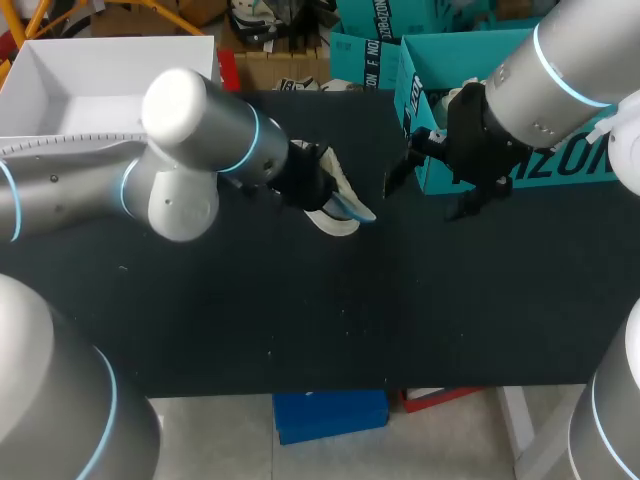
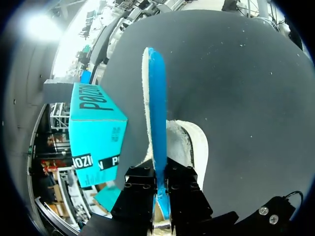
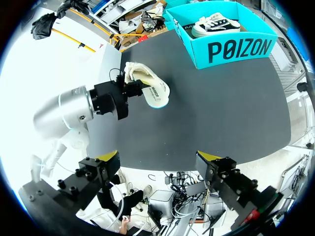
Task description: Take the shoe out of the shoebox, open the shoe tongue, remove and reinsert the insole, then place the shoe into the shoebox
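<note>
Left wrist view: left end effector point(image 2: 158, 196) pinches blue insole point(image 2: 156, 113), yellow tips hidden; right end effector point(image 3: 158, 158) wide

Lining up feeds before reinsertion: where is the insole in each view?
Head: insole near table centre, in the left hand.
Left wrist: insole edge-on, clamped in that hand.
Right wrist: insole across the table, in the left hand.
Landmark: teal shoebox.

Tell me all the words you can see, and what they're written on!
"POIZON": big dark letters on the side of the teal shoebox.
Small dark print on the white insole: too small to read.
Nothing else on the table can be read.
</note>
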